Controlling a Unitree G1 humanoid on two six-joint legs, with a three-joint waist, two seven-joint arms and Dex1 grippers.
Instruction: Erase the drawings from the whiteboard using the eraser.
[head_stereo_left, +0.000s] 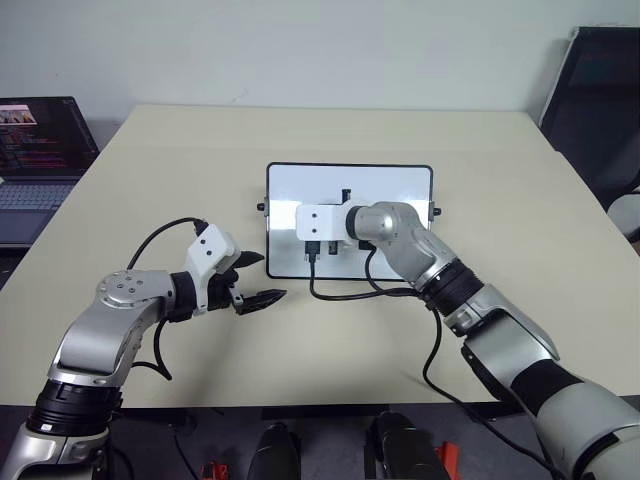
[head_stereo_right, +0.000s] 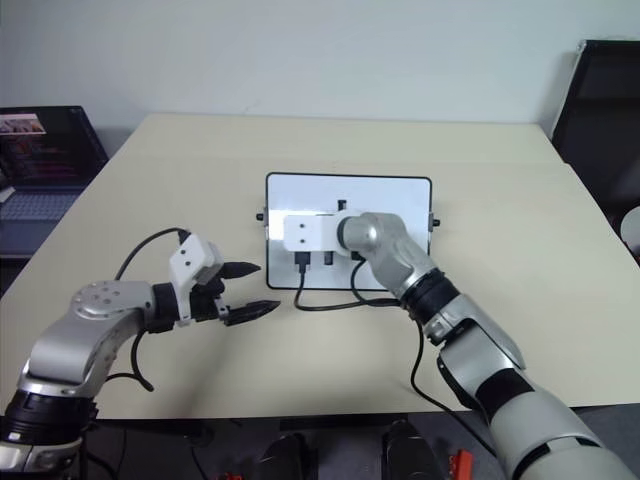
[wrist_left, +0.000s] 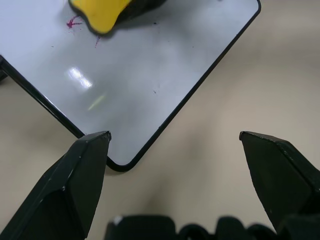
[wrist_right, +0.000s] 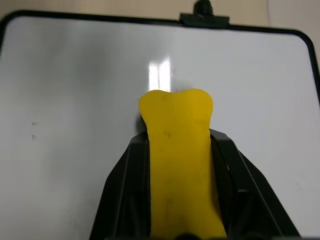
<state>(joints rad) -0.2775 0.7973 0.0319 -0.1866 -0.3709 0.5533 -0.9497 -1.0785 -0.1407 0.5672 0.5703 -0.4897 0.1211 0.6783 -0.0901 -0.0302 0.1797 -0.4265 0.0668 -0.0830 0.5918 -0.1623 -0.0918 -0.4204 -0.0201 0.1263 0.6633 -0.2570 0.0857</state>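
The whiteboard (head_stereo_left: 400, 190) lies flat in the middle of the table, black-framed, with a small knob on each short side. My right gripper (wrist_right: 179, 145) hangs over the board's left half, shut on the yellow eraser (wrist_right: 177, 165), whose front end rests on the white surface (wrist_right: 75, 90). In the left wrist view a small red smudge of the drawings (wrist_left: 74, 22) sits right beside the eraser (wrist_left: 102, 15); the rest of the board looks white. My left gripper (head_stereo_left: 268, 276) stands open and empty just off the board's near left corner (wrist_left: 120, 162), above the table.
The beige table (head_stereo_left: 480, 170) has room all round the board. A black cable (head_stereo_left: 370, 293) from my right arm lies along the board's near edge. An open laptop (head_stereo_left: 35, 150) stands off the table's left, and a black panel (head_stereo_left: 600, 100) at the far right.
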